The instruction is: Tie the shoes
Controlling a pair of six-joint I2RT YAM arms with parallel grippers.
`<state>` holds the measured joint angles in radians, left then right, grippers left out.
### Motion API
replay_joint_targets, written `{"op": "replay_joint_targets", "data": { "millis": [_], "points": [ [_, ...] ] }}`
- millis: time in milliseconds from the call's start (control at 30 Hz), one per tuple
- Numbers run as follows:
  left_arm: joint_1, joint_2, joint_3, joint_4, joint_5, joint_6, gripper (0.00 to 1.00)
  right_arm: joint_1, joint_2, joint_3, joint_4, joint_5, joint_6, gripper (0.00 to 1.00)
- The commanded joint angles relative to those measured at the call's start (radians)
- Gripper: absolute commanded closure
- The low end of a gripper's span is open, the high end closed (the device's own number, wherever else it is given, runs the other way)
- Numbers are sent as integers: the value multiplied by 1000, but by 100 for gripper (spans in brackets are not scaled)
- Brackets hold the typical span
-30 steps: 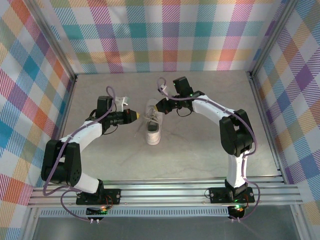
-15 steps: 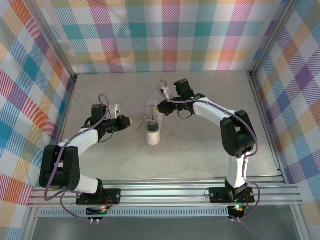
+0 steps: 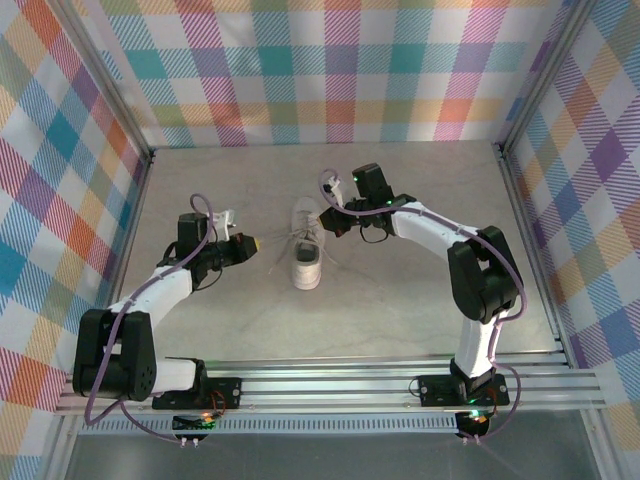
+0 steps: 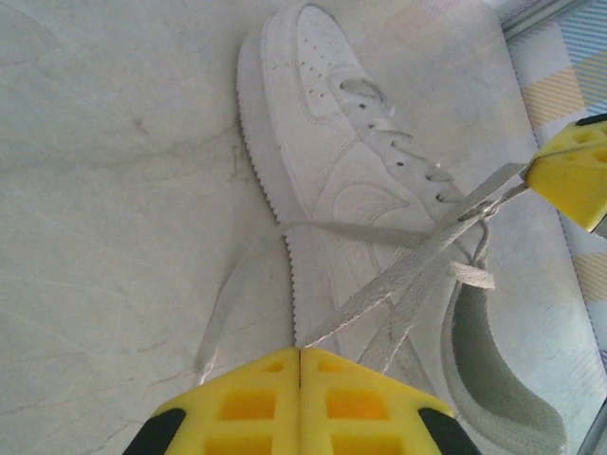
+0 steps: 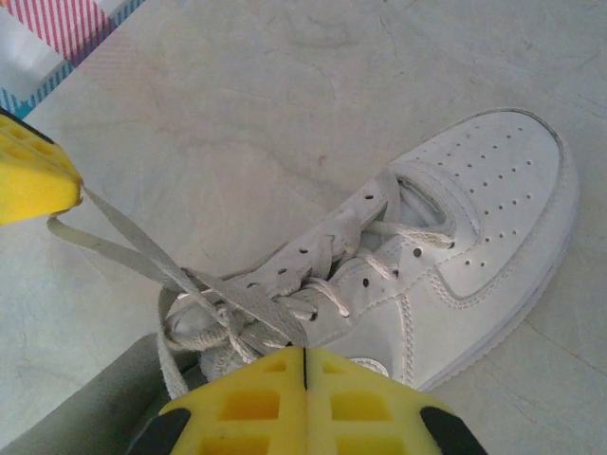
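A white low-top sneaker [image 3: 307,247] lies on the table between the two arms, toe towards the far edge. My left gripper [image 3: 251,243] sits to its left, shut on a thin white lace [image 4: 417,262] that runs taut from its yellow fingers [image 4: 247,403] to the shoe [image 4: 332,142]. My right gripper [image 3: 326,219] hovers at the shoe's toe end, shut on the other lace [image 5: 142,248]. The two laces cross above the shoe's opening [image 5: 218,318]. The right gripper's tip [image 4: 569,169] appears in the left wrist view, the left gripper's tip [image 5: 33,178] in the right wrist view.
The grey marbled tabletop [image 3: 400,300] is walled in by plaid panels [image 3: 340,70] at the back and sides. A metal rail [image 3: 330,380] with the arm bases runs along the near edge. A loose lace end [image 4: 220,313] lies on the table left of the sole.
My left gripper has drawn back to the left, away from the shoe, with its lace. My right gripper has shifted slightly right. The laces are stretched tighter.
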<state>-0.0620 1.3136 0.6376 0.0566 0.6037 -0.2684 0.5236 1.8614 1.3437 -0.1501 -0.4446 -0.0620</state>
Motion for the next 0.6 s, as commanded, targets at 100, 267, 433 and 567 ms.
{"op": "replay_joint_targets", "data": {
  "millis": [100, 267, 433, 567],
  "points": [
    [19, -48, -29, -39, -32, 36, 100, 26, -23, -10, 6, 109, -135, 100],
    [19, -60, -14, -86, -49, 72, 100, 54, -25, -3, -20, 167, -221, 100],
    [18, -96, 21, -92, 1, 176, 62, 57, -34, 2, -7, 34, -250, 100],
    [11, -150, 38, -39, 14, 243, 58, 56, -35, 11, 21, -12, -235, 100]
  ]
}}
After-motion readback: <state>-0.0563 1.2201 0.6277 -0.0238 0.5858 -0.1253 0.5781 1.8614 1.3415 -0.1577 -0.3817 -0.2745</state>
